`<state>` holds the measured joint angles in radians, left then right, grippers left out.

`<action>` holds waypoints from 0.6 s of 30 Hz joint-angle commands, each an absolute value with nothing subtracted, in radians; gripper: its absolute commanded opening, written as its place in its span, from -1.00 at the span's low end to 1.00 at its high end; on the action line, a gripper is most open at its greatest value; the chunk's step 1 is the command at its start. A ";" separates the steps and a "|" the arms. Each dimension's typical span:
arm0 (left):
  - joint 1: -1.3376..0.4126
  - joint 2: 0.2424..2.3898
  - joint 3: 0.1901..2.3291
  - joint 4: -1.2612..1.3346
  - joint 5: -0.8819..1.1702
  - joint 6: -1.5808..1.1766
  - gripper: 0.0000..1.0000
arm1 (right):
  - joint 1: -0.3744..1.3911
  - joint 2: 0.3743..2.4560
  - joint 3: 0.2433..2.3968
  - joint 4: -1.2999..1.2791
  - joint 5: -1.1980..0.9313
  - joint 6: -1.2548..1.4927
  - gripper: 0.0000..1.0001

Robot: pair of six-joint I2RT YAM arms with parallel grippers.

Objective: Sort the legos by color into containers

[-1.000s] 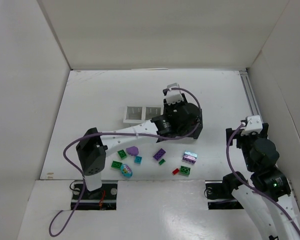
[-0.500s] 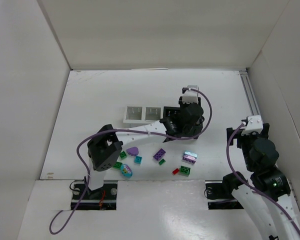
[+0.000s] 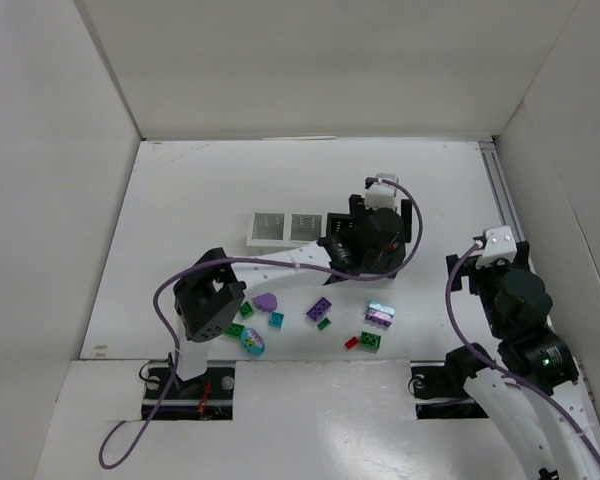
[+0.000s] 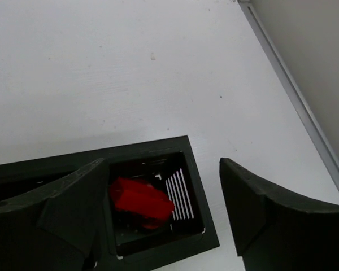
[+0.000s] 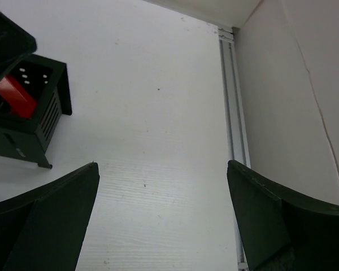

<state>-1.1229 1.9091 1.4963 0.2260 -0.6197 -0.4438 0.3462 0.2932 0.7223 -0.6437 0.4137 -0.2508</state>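
While left gripper [image 4: 164, 168] gapes | red lego [image 4: 141, 203] inside black container [image 4: 158, 148] (loose)

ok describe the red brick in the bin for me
Mid-table is a row of bins, white then black. The red brick lies inside the black bin, below the left gripper; the other bricks in view lie loose on the table.

No readable text, label, brand, number or sign anywhere in view
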 commanded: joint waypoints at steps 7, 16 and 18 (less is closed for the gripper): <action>-1.121 1.544 1.275 0.094 -0.601 -0.524 1.00 | 0.350 0.575 0.761 -0.561 -0.105 -0.429 0.89; -1.121 1.063 0.959 -0.339 -0.574 -0.807 1.00 | 0.810 0.788 0.765 -0.612 -0.293 -0.545 0.83; -1.121 0.955 0.890 -0.434 -0.603 -0.931 1.00 | 0.917 0.854 0.765 -0.603 -0.241 -0.511 0.81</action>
